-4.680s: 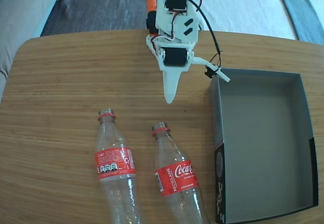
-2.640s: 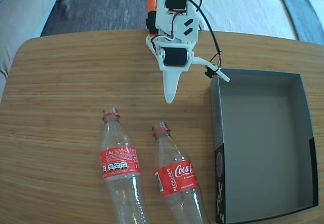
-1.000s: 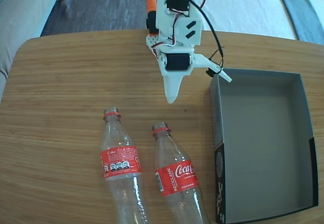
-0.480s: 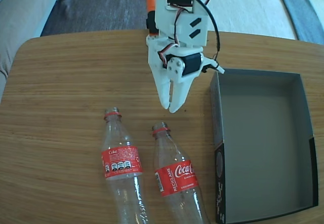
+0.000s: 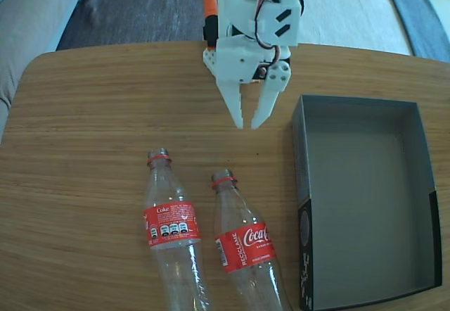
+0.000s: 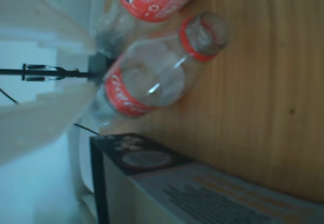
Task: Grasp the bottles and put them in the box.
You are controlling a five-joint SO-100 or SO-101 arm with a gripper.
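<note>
Bright, even daylight across the table (image 5: 84, 149) in the fixed view, soft shadows only, edges bowed by the lens. The wrist view is hazy and blurred, with the near claw (image 6: 35, 82) washed out to a pale smear.

A rounded wooden tabletop (image 5: 91, 149) in bright daylight, with a grey sofa cushion (image 5: 31, 15) and dark grey fabric (image 5: 140, 8) behind it.

White printed arm (image 5: 252, 26), black servos, black cables, orange part.
</note>
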